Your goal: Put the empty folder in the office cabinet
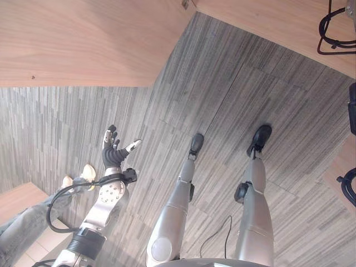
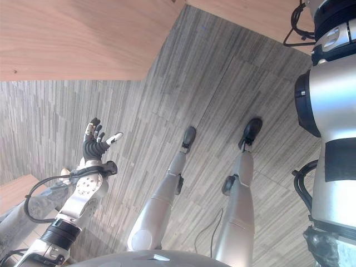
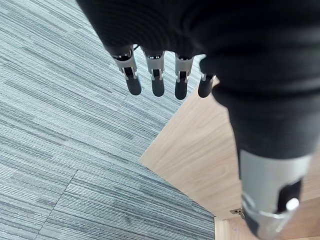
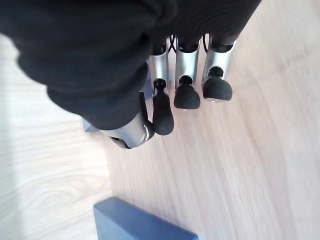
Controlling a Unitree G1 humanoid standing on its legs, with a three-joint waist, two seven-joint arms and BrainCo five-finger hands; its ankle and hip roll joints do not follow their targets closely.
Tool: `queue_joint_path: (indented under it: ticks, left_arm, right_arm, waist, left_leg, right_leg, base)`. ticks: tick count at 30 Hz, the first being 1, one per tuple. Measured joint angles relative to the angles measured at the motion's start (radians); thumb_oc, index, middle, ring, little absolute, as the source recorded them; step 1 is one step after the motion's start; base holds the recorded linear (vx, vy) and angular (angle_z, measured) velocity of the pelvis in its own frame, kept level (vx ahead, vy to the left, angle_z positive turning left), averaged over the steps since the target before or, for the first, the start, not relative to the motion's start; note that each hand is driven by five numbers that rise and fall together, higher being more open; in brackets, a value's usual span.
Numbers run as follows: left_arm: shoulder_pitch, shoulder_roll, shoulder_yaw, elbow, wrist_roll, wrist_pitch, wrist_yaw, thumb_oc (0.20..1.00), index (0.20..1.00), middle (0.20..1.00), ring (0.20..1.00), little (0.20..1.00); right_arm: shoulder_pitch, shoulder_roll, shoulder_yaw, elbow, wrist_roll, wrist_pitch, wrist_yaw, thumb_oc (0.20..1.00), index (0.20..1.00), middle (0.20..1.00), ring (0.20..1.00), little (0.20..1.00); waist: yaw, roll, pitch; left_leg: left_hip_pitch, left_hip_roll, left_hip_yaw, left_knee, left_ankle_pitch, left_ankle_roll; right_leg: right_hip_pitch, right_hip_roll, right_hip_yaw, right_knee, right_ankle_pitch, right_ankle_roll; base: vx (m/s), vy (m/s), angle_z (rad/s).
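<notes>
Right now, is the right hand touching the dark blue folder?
Apart. The right wrist view shows the right hand, fingers loosely curled and holding nothing, with bare wooden surface between its fingertips and the dark blue folder corner.

Seen from the head, steeply down onto grey carpet (image 1: 233, 100) bounded by wooden cabinet panels (image 1: 83, 39); both eye views share that floor and the left robot hand (image 1: 114, 151), the right eye set slightly aside. From the left wrist, very close along the fingers (image 3: 157, 82), down at the same carpet and a wooden corner (image 3: 200, 155). From the right wrist, close over a pale desk (image 4: 250, 165), past the right robot hand (image 4: 187, 87), toward a dark blue folder (image 4: 135, 222).
</notes>
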Motion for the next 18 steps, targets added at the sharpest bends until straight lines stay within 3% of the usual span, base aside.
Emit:
queue_joint_path:
  ticks: [11, 16, 17, 18]
  left_arm:
    - [0.000, 0.000, 0.000, -0.003, 0.000, 0.000, -0.009, 1.000, 1.000, 1.000, 1.000, 1.000]
    - [0.002, 0.004, 0.005, -0.002, 0.000, 0.000, -0.016, 1.000, 1.000, 1.000, 1.000, 1.000]
    - [0.002, 0.006, 0.007, -0.003, 0.001, 0.000, -0.018, 1.000, 1.000, 1.000, 1.000, 1.000]
    - [0.002, 0.006, 0.007, -0.003, 0.001, 0.000, -0.018, 1.000, 1.000, 1.000, 1.000, 1.000]
  right_arm:
    - [0.000, -0.029, 0.006, 0.009, 0.011, -0.007, 0.020, 0.200, 0.200, 0.200, 0.200, 0.200]
    - [0.047, -0.030, 0.095, -0.111, -0.031, -0.009, 0.073, 0.200, 0.200, 0.200, 0.200, 0.200]
    - [0.067, -0.024, 0.122, -0.160, -0.038, -0.009, 0.094, 1.000, 1.000, 1.000, 1.000, 1.000]
    - [0.078, -0.021, 0.137, -0.181, -0.046, -0.008, 0.105, 1.000, 1.000, 1.000, 1.000, 1.000]
  waist:
    - [-0.002, 0.000, 0.000]
    - [-0.011, 0.000, 0.000]
    - [-0.015, 0.000, 0.000]
    - [-0.015, 0.000, 0.000]
  left_leg:
    - [-0.006, 0.001, 0.000, 0.001, 0.000, 0.000]
    - [-0.005, 0.001, 0.002, 0.001, 0.000, 0.000]
    - [-0.004, 0.002, 0.009, 0.001, 0.000, 0.000]
    - [-0.002, 0.002, 0.013, 0.001, 0.000, 0.000]
  right_leg:
    - [-0.006, 0.000, 0.000, 0.000, 0.000, 0.000]
    - [-0.006, 0.003, 0.001, 0.000, 0.000, 0.000]
    - [-0.007, 0.004, 0.004, 0.000, 0.000, 0.000]
    - [-0.006, 0.005, 0.006, 0.000, 0.000, 0.000]
  base:
    - [0.00, 0.000, 0.00]
    - [0.00, 0.002, -0.01]
    - [-0.01, 0.013, -0.04]
    - [-0.01, 0.012, -0.06]
